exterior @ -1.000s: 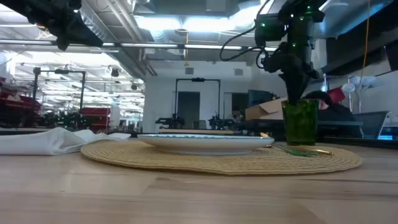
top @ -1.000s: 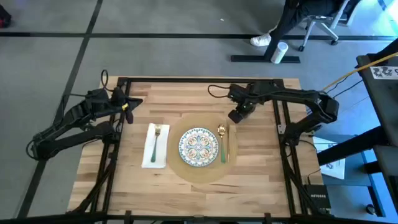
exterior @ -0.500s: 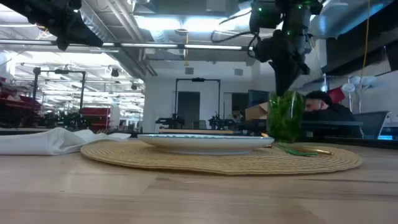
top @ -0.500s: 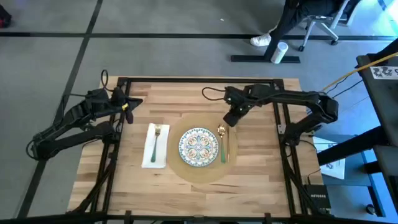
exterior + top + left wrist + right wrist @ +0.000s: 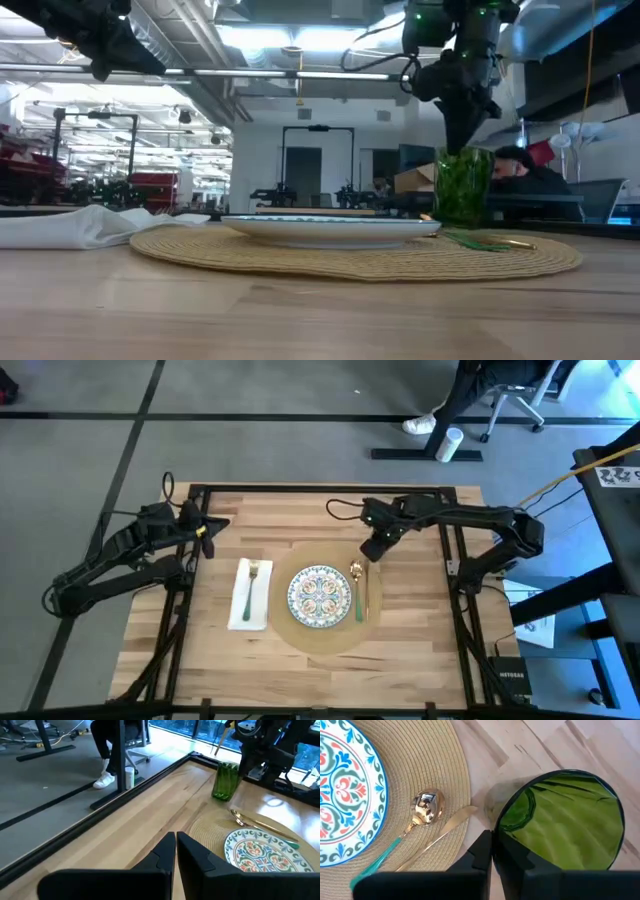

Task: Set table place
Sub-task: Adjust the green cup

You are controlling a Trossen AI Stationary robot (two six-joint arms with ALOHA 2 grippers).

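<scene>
The right gripper (image 5: pixel 373 547) hangs over the far side of the counter (image 5: pixel 410 630), fingers pinched on the rim of a green glass (image 5: pixel 563 820), one finger inside the wall and one outside as the right wrist view shows it. From the low view, the glass (image 5: pixel 462 186) sits upright with the gripper (image 5: pixel 462 140) coming straight down onto its top edge; whether its base rests on the wood cannot be told. Just beside those fingers lies the round tan placemat (image 5: pixel 300 635), and the glass stands just off its far right edge, over bare wood. On the mat, a patterned plate (image 5: pixel 318 596) sits in the middle, and near the fingers a gold spoon (image 5: pixel 426 806) and a gold knife (image 5: pixel 451 824) lie side by side between plate and mat edge. Beyond the plate from the right fingers, a white napkin (image 5: pixel 250 595) carries a fork (image 5: pixel 251 584). The left gripper (image 5: pixel 207 530) waits at the counter's far left corner, its fingers (image 5: pixel 165 855) closed together on nothing, well apart from the mat.
</scene>
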